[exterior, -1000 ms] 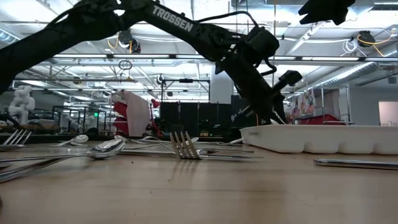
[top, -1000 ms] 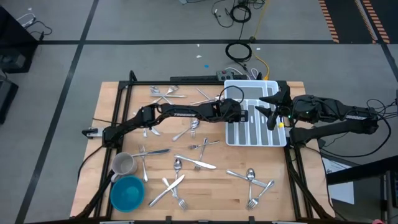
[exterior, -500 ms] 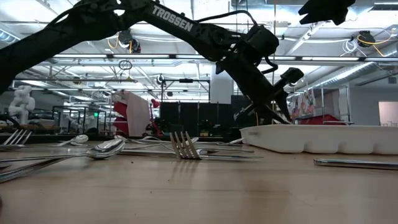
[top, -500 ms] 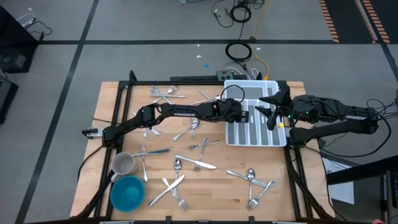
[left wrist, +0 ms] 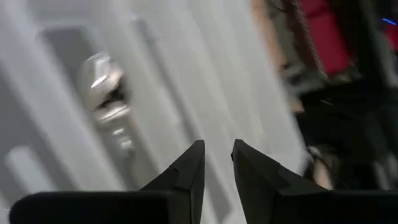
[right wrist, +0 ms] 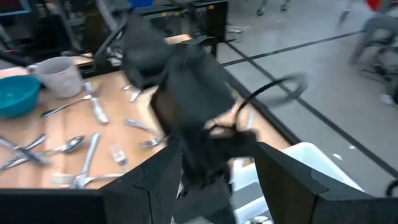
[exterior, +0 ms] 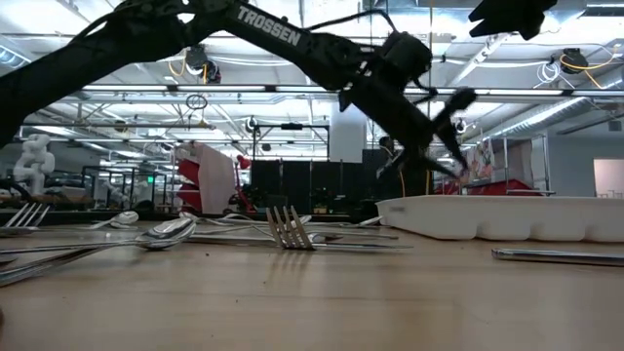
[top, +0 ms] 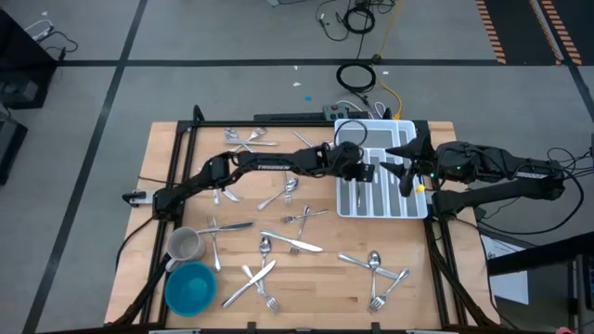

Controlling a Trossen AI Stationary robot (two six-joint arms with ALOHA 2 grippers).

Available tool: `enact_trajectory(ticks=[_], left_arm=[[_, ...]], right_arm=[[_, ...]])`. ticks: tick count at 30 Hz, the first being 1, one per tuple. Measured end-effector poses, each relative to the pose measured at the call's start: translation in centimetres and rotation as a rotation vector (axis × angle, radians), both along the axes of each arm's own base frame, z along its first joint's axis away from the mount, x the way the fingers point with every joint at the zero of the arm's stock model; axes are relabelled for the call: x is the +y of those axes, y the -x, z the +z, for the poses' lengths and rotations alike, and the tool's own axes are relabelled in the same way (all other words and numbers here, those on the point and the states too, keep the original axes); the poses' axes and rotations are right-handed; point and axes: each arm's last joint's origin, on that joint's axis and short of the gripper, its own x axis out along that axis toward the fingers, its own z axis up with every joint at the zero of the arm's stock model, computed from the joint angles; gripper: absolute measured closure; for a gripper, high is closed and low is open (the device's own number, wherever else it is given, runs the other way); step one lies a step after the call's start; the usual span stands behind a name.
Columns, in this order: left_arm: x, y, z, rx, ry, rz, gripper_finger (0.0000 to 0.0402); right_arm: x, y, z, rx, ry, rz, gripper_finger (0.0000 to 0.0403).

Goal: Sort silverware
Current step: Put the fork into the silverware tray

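1. Many pieces of silverware lie scattered across the worktop; one spoon rests in a tray compartment.
2. Left jaws hover over the tray's near end, slightly parted and gripping nothing.
3. Right jaws wait above the tray, spread open and empty.
4. Judged step: a piece looks just delivered; the next move calls for the left arm to return to the loose cutlery and pick another.

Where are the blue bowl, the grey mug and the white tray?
blue bowl (top: pixel 190 288): high view, on its inside bottom.
grey mug (top: pixel 185 246): high view, on its open mouth.
white tray (top: pixel 401 125): high view, on its far rim.
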Motion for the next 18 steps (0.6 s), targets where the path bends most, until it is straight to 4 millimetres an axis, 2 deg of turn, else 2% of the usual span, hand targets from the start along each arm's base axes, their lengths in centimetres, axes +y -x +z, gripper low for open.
enact_trajectory(ticks=[4, 8, 13, 18], left_arm=[[0.1, 1.1, 4.9, -0.047, -0.118, -0.095, 0.0313], [-0.5, 3.9, 10.2, 0.006, -0.271, -0.190, 0.0313], [-1.5, 10.7, 17.6, 0.180, -0.462, -0.237, 0.0313], [-2.6, 19.3, 24.5, 0.319, -0.629, -0.126, 0.0313]], right_arm=[[0.1, -0.1, 0.1, -0.011, -0.018, 0.038, 0.0206], [0.1, -0.2, 0.5, -0.054, -0.017, 0.039, 0.0206], [0.1, -1.5, 1.0, -0.093, 0.062, 0.061, 0.0206], [-0.5, -4.6, 1.5, -0.143, 0.141, 0.049, 0.0206]])
